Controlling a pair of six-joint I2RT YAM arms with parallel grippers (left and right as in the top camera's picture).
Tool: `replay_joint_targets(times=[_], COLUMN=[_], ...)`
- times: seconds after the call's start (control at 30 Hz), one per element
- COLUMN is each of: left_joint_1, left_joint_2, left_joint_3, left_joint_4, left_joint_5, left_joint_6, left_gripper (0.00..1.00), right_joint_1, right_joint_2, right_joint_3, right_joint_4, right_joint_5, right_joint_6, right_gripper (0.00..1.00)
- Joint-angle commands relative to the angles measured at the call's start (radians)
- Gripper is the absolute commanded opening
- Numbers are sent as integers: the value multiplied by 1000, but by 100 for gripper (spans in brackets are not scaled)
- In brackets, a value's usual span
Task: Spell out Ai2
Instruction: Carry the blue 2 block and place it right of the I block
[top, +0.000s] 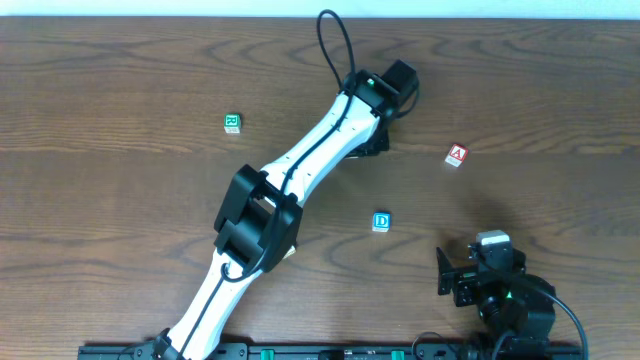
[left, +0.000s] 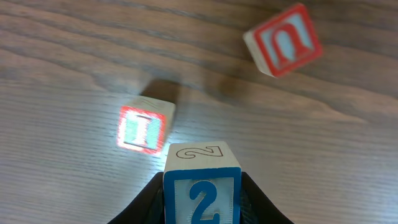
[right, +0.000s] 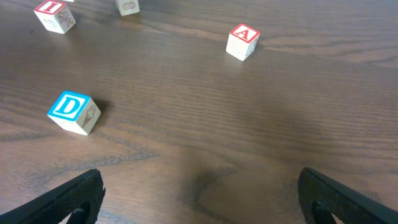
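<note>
Barely started imo. Left gripper (left: 202, 210) jaws clamped on 2 cube (left: 202, 180), I cube (left: 144, 127) on desk (left: 62, 62) just beside it. A cube (top: 457, 155) sits well apart from both; nothing lined up yet, so whole word left. Right gripper (right: 199, 186) jaws wide, empty. Overhead: left arm (top: 300, 165) hides 2 and I, but shows A's spot. Left wrist shows grip on 2, plus I, no A.

Overhead looks straight down on the brown wooden worktop (top: 120, 200). Left wrist hangs close above; right wrist peers low across, sharing overhead's red-framed white A cube (right: 242, 42).
</note>
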Motion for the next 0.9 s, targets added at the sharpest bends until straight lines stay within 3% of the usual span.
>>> replay_joint_targets(times=[0.0, 0.87], left_joint_1=[-12, 16], left_joint_2=[-17, -17], left_joint_3=[-3, -123], left_joint_4=[5, 88], left_joint_5=[-3, 31], left_joint_6=[7, 9], left_gripper=[6, 6], right_joint_1=[11, 11], right_joint_2=[-5, -5], right_joint_3=[-5, -5], right_joint_4=[-2, -2], right_joint_5=[-8, -8], right_joint_6=[15, 15], right_gripper=[99, 99])
